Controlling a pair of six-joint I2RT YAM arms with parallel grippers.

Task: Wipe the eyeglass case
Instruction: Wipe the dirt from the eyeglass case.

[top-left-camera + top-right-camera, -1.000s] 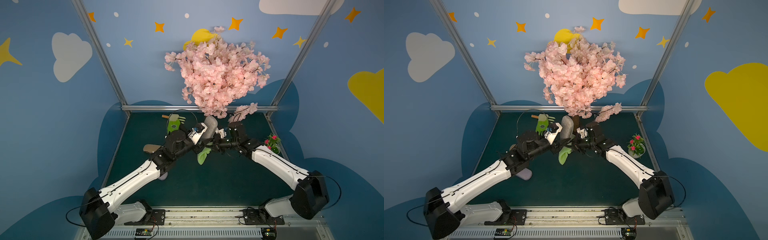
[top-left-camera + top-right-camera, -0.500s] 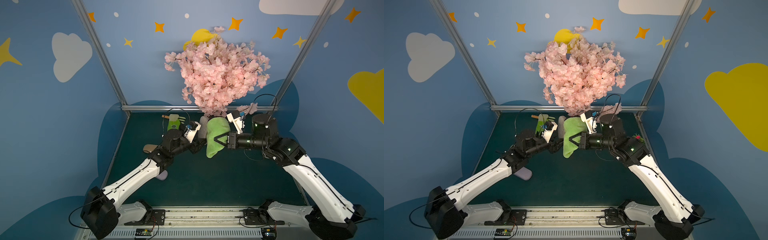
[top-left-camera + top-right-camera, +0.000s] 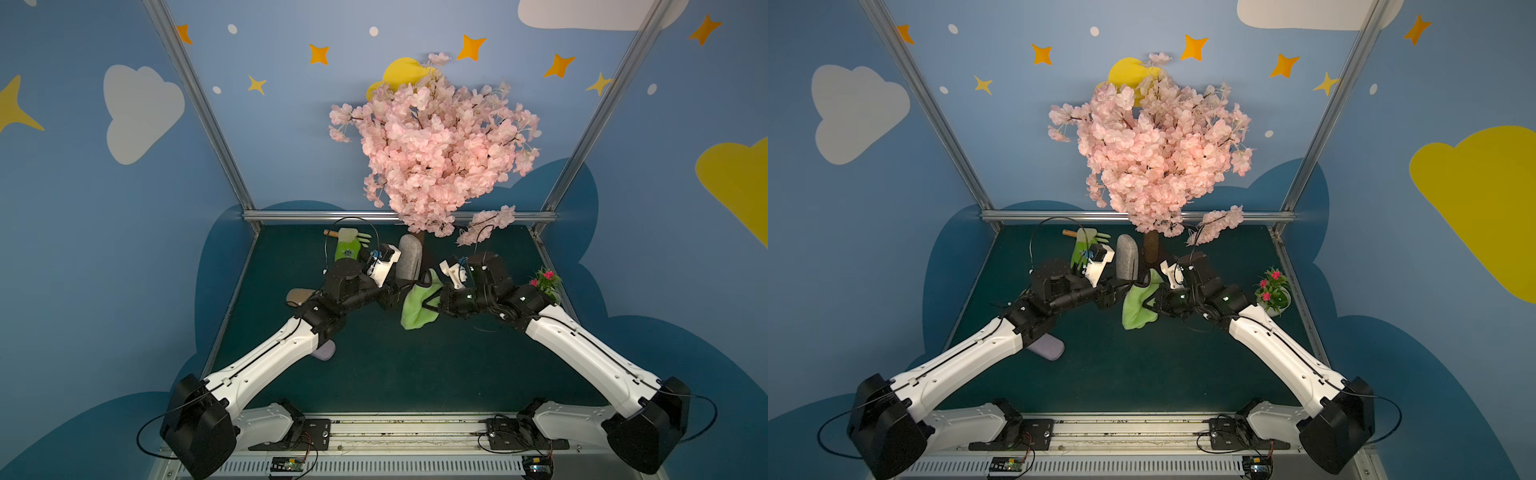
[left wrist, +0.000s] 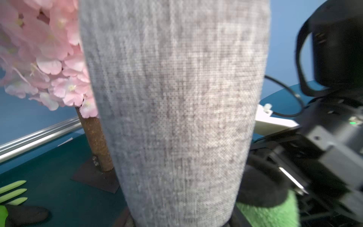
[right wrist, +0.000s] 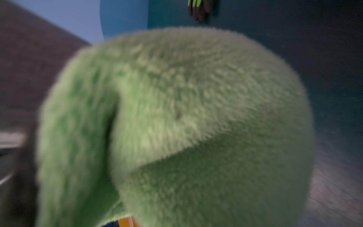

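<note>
The grey fabric eyeglass case (image 3: pixel 409 257) (image 3: pixel 1127 257) stands upright above the dark green table, its lower end clamped in my left gripper (image 3: pixel 392 294), which is shut on it. The case fills the left wrist view (image 4: pixel 176 118). My right gripper (image 3: pixel 432 301) (image 3: pixel 1152 303) is shut on a fluffy green cloth (image 3: pixel 419 309) (image 3: pixel 1137 311), which hangs beside the case's lower end, next to the left gripper. In the right wrist view the cloth (image 5: pixel 186 118) hides the right fingers, and the case shows as a dark blurred slab (image 5: pixel 29 68).
A pink blossom tree (image 3: pixel 436 145) overhangs the back, its brown trunk (image 3: pixel 1151 249) just behind the case. A green glove (image 3: pixel 347 249) lies at the back left, a small potted flower (image 3: pixel 546 282) at the right edge. A tan object (image 3: pixel 299 296) and a lilac object (image 3: pixel 1046 347) lie by the left arm.
The right arm lifted the cloth up over the case half a second ago and has now come back down to the case's lower end. The left arm and case barely moved.
</note>
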